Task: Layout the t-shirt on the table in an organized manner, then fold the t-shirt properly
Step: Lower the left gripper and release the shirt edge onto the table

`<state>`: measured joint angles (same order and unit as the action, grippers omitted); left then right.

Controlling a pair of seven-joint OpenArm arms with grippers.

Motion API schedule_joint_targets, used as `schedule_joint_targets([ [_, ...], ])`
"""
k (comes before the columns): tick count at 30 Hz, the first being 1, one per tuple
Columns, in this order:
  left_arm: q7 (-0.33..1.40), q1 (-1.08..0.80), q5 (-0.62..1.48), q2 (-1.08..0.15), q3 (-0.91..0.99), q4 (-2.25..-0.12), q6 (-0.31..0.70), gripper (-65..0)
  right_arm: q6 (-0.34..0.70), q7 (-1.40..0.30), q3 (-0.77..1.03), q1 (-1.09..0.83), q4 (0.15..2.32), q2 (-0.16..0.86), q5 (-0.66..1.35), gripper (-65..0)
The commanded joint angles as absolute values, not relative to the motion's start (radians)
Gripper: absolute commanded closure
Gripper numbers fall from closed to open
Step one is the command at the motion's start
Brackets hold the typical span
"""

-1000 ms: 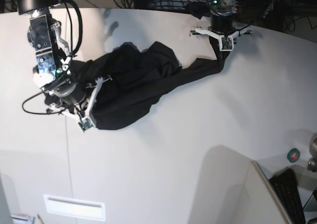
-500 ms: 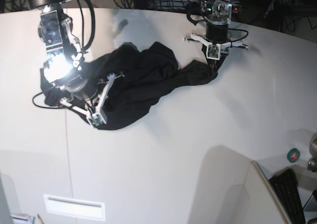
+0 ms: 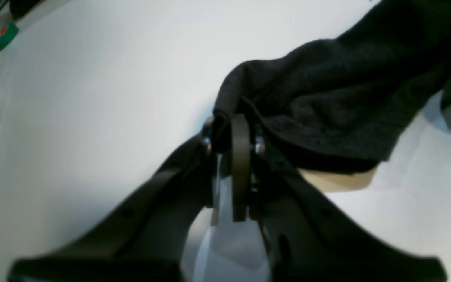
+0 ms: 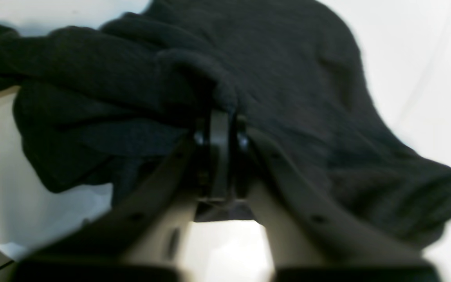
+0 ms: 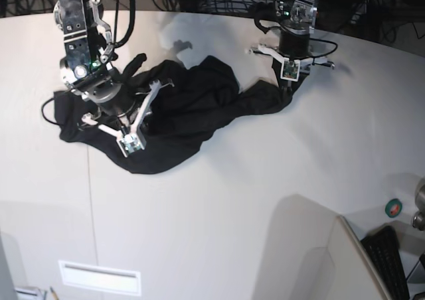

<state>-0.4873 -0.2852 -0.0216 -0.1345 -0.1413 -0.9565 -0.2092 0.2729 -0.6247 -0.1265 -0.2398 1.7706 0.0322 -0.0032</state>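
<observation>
The black t-shirt (image 5: 192,107) lies crumpled in a heap on the white table (image 5: 265,180), left of centre toward the far side. My right gripper (image 5: 127,142) sits over the heap's near-left part. In the right wrist view its jaws stand close together, with a fold of t-shirt (image 4: 288,78) bunched over the right gripper (image 4: 218,129). My left gripper (image 5: 290,79) is at the heap's far-right end. In the left wrist view the left gripper (image 3: 233,133) pinches a corner of the t-shirt (image 3: 327,102) just above the table (image 3: 92,78).
A small green and red object (image 5: 393,208) sits at the right edge, also seen as a green object (image 3: 4,35) in the left wrist view. A dark keyboard (image 5: 388,260) and a pale upright panel (image 5: 312,247) stand at the near right. Cables run along the far edge.
My right gripper has moved toward the far side, carrying fabric with it. My left gripper has shifted left toward the heap, so the stretched-out part of the shirt has slackened and bunched.
</observation>
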Motion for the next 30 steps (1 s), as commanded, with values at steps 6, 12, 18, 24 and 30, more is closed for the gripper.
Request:
schedule_joint_targets([
  [6,-0.43,-0.294,-0.025,-0.139,-0.148,-1.024,-0.183,-16.6,0.275,-0.601,-0.124,-0.289,1.883,0.028,0.008,-31.7],
  [12,-0.43,-0.294,-0.027,-0.137,-0.148,-1.023,-0.183,-39.7,0.275,-0.601,-0.128,-0.314,1.896,0.03,0.008,-30.5],
  [18,-0.43,-0.302,-0.027,-0.137,-0.148,-1.026,-0.183,-39.7,0.275,-0.601,-0.128,-0.335,1.896,-0.004,0.008,-30.5],
  [24,-0.43,-0.308,-0.027,-0.139,-0.157,-1.076,-0.182,-40.5,0.275,-0.601,-0.128,-0.352,1.896,-0.004,0.008,-30.5],
  [30,-0.43,-0.17,-0.024,-0.154,-0.302,-1.02,-0.182,-40.2,0.275,-0.601,-0.128,-0.343,1.894,-0.004,0.008,-30.5],
])
